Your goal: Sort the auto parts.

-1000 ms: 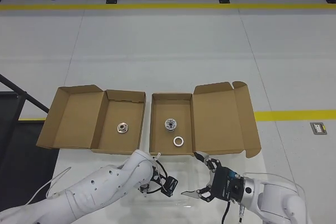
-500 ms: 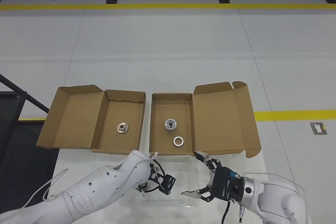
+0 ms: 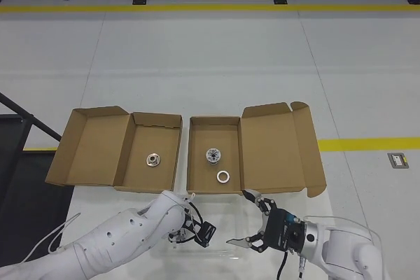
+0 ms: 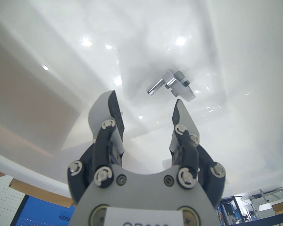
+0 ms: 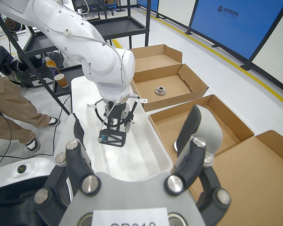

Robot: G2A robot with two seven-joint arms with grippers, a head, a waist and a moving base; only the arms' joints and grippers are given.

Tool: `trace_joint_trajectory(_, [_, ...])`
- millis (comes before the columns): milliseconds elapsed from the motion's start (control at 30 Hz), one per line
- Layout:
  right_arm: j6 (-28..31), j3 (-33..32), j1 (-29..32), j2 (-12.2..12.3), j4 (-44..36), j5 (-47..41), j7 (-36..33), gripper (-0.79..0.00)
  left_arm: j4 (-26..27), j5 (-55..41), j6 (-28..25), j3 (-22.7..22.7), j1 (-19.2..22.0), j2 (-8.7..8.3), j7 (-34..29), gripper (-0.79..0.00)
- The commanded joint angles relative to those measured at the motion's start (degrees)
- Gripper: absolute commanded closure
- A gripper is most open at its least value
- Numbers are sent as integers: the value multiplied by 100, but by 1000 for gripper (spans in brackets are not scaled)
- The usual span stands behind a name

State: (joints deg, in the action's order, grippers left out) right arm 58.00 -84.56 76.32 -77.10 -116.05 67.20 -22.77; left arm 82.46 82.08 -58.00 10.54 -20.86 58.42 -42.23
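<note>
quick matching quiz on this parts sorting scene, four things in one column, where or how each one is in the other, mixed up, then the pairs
Things:
1. flanged hub
2. flat ring
3. L-shaped bracket
4. right gripper

Places or states:
a. in the white tray, just ahead of the open left gripper
b. alone in the box on the left arm's side
c. open, holding nothing
d. shares the box on the right arm's side with a toothed round part

Pairs: 1-b, 2-d, 3-a, 4-c
</note>
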Motion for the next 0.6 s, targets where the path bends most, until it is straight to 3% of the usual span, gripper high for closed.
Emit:
trace_joint_trajectory(0, [0, 0, 0, 0, 0, 0, 0, -785, -50, 43, 0, -35, 21, 16, 60, -563])
trace_joint_trajectory(567, [0, 0, 0, 0, 0, 0, 0, -785, -361, 663, 0, -80, -39, 236, 774, -425])
